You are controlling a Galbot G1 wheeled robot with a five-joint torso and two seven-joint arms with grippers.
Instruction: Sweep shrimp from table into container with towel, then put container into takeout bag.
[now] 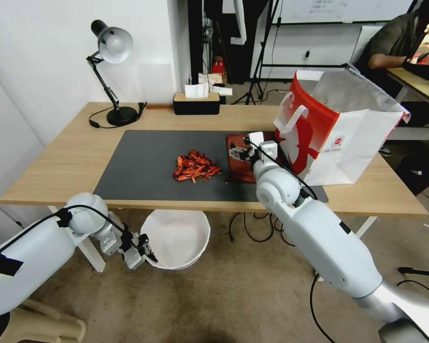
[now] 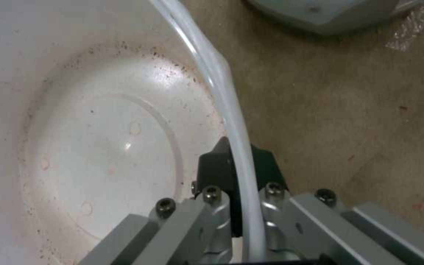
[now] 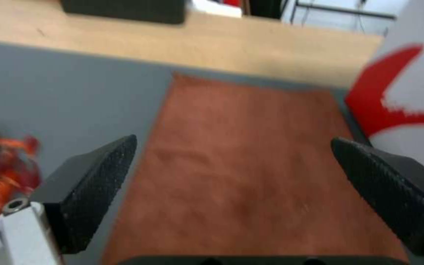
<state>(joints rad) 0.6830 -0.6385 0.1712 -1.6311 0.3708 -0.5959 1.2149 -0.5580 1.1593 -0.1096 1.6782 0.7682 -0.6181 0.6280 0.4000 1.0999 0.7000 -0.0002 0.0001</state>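
Note:
The shrimp [image 1: 196,167] lie in a red-orange pile on the dark grey mat [image 1: 143,162] of the table [image 1: 66,157]. Just to their right lies the rust-brown towel [image 1: 235,167]. My right gripper [image 1: 239,152] hovers open above the towel [image 3: 241,176], one fingertip [image 3: 94,191] toward the shrimp [image 3: 1,165] and the other toward the takeout bag [image 3: 408,92]. The takeout bag [image 1: 338,138] stands upright and open at the table's right. Below the front edge, my left gripper [image 1: 143,247] is shut on the rim of the white container [image 1: 178,238], which holds nothing [image 2: 99,140].
A black desk lamp [image 1: 112,47] and a tissue box [image 1: 196,102] stand at the table's far side. Cables [image 1: 252,228] hang to the floor under the table. A white table leg [image 1: 93,255] stands left of the container.

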